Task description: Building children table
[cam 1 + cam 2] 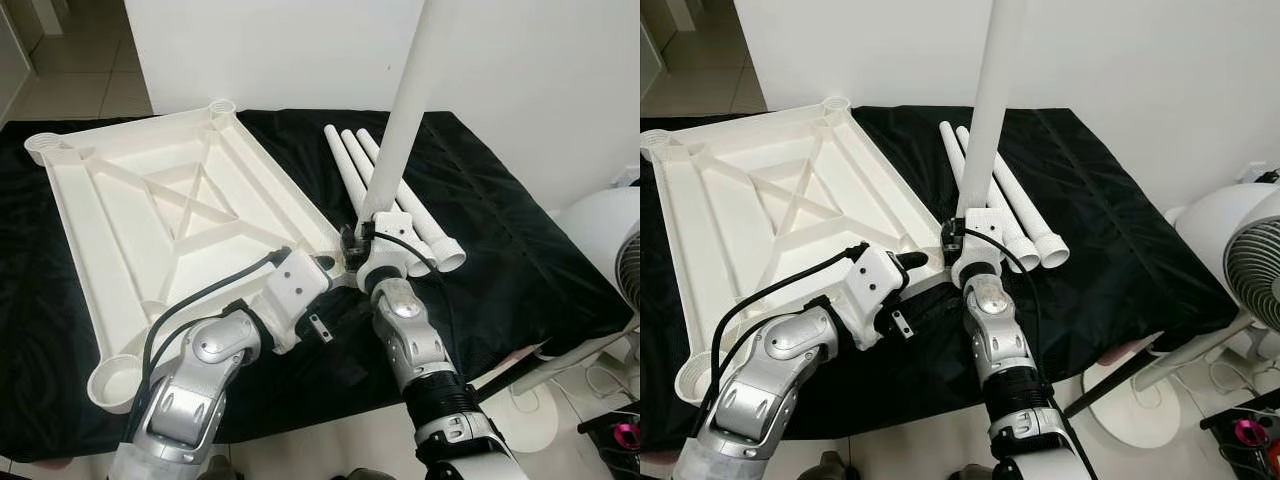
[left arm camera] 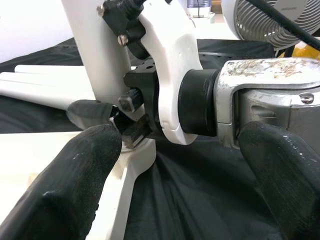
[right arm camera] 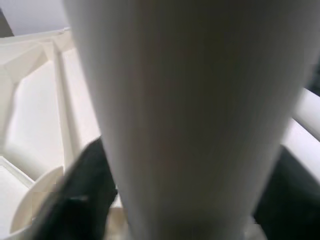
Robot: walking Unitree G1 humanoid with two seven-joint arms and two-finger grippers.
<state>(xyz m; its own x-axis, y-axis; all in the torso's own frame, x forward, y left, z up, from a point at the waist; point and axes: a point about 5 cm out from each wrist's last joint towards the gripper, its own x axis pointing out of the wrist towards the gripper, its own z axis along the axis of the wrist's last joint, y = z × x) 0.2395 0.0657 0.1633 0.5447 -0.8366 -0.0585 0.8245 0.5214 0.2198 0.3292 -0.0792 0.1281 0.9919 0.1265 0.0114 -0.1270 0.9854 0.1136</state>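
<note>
**Leg held upright at the corner socket of an upturned tabletop**

Nearest the camera: two silver arms, reaching forward over the near edge of a black cloth (image 1: 520, 250). Right gripper (image 1: 372, 232) clamped on a white table leg (image 1: 405, 110), fingers (image 3: 82, 197) pressed against either side of the tube, seen close in the right wrist view. Leg held nearly upright, slightly tilted, its lower end at the near right corner socket (image 2: 135, 155) of the tabletop; whether it is seated in the socket cannot be told. Left gripper (image 1: 902, 268) just beside that same corner, fingers (image 2: 75, 180) spread apart, one lying over the tabletop's edge and the other over the cloth, with the right wrist between them.

White plastic tabletop (image 1: 150, 200) lying upside down on the cloth, ribbed underside facing up, round sockets at its other corners open. Three further white legs (image 1: 350, 165) lying side by side on the cloth, just right of the tabletop and behind the held leg, flared ends toward the robot. White standing fan (image 1: 1255, 270) on the floor at far right, off the cloth.
</note>
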